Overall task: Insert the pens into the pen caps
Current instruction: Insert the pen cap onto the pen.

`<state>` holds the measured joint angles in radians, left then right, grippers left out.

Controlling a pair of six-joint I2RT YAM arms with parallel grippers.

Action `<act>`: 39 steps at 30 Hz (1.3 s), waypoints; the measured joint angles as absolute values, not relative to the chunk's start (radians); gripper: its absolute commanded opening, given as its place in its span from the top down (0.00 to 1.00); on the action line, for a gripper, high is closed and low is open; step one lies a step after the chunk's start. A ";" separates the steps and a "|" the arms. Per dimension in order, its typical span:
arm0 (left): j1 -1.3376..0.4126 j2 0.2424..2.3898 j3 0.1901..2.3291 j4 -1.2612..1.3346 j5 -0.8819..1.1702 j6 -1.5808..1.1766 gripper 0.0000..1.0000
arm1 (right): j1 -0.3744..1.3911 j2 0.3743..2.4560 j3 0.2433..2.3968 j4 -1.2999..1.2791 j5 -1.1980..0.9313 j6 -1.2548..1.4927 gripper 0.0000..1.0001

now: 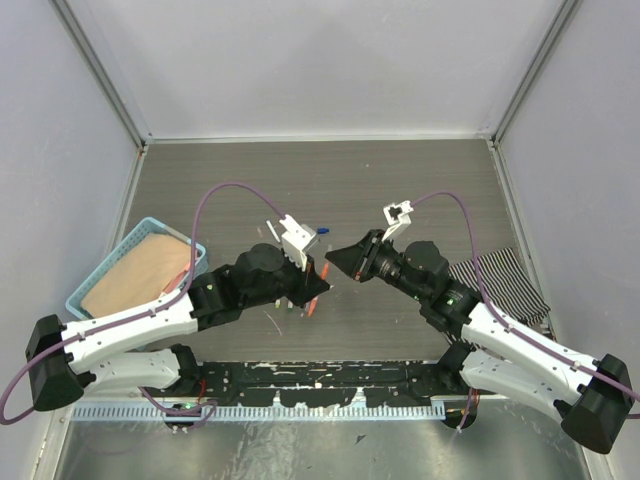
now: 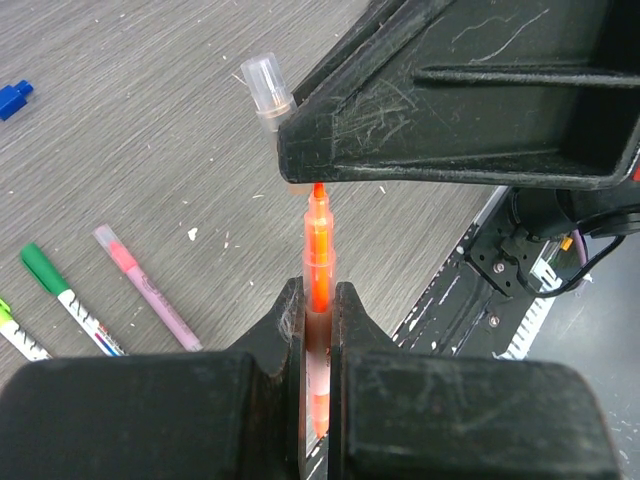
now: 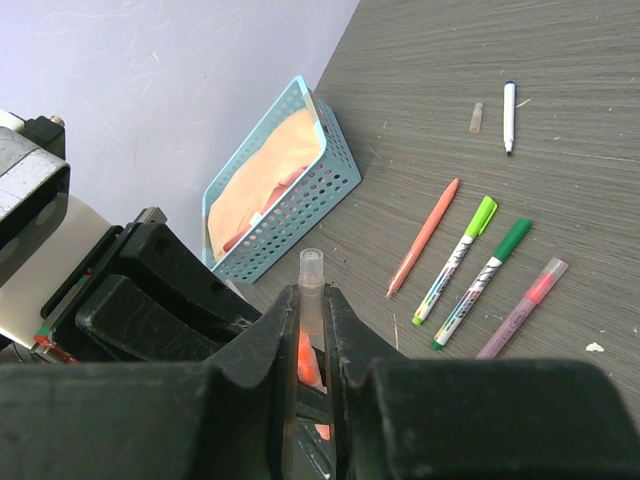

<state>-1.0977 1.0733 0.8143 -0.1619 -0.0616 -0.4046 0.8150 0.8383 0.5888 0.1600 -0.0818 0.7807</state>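
**Orange pen at clear cap, both grips closed**

Left gripper (image 2: 318, 300): jaws are closed tight on the barrel of the orange pen (image 2: 318, 245), tip pointed at the right gripper (image 3: 311, 300). Right jaws are closed on a clear cap (image 3: 311, 272), whose closed end sticks out past the fingertips. The two grippers are held nose to nose above the middle of the table (image 1: 420, 180), off the surface.

The pen tip is seen at the cap's mouth, under the right finger. Orange shows through the cap wall in the right wrist view. How deep the tip is seated cannot be told.

Lying side by side on the table near the grippers: a second orange pen (image 3: 423, 238), lime pen (image 3: 455, 260), green pen (image 3: 483, 283), pink pen (image 3: 520, 310). Farther out is a white pen (image 3: 509, 115) with a dark tip, and a small pale cap (image 3: 477, 117) just beside it. A blue cap (image 2: 14, 98) lies apart from the pens.

A basket (image 3: 300, 200) holding a peach cloth (image 3: 270, 170) is at the left edge. A striped cloth (image 1: 505, 280) is at the right.
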 measured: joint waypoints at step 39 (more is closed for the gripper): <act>-1.098 1.085 0.820 -0.158 -0.063 -0.404 1.00 | 0.815 0.812 0.588 0.171 -0.046 0.814 0.99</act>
